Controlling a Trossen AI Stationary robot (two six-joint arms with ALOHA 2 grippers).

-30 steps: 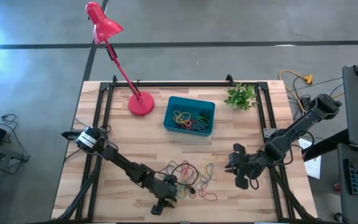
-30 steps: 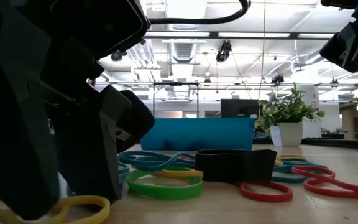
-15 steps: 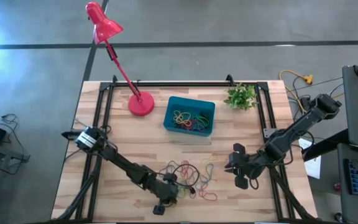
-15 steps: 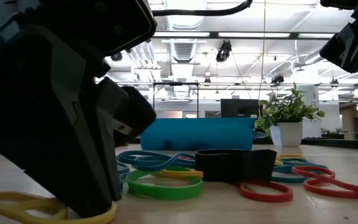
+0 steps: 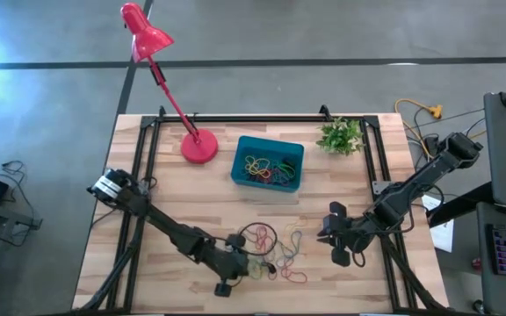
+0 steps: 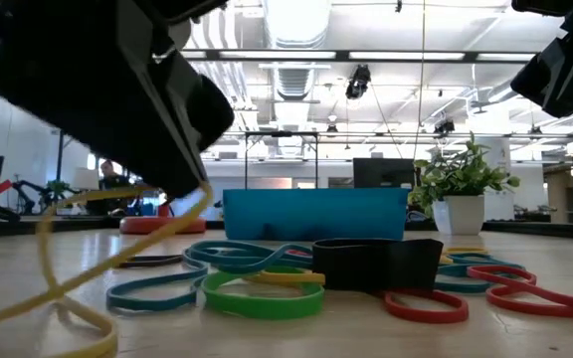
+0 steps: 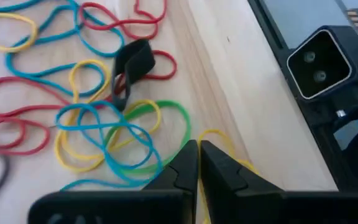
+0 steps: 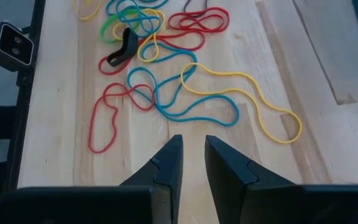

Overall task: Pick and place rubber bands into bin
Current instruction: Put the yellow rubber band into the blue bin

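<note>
Four views, quick pass. From above we see the left gripper (image 5: 235, 268) low over the near edge of the table, at the left side of the loose rubber bands (image 5: 275, 250), jaws pinched together on what looks like a yellow strand; the bin (image 5: 268, 162) sits well apart toward the far side, between the red lamp base (image 5: 199, 147) and the small plant (image 5: 340, 135), already holding a tangle of bands. We read the right gripper (image 5: 341, 254) as waiting just right of the pile, parked clear so the left arm can work. At table height we see a yellow band (image 6: 78, 273) hanging in a long loop from the dark left gripper (image 6: 182, 184) and draping onto the wood, so the grip is raised off the table; a green band (image 6: 263, 293), a flat black band (image 6: 378, 263) and red ones lie flat in front of the bin (image 6: 316, 214). From the left wrist we see the fingers (image 7: 182, 168) closed to a thin seam with a yellow band (image 7: 219, 140) curving away from the tips, the pile beyond. From the right wrist we see its fingers (image 8: 169, 162) set narrow, nothing between them, bands (image 8: 166, 87) spread ahead. We judge the next step is a carry over to the bin; the loop trails low and could snag neighbours.
</note>
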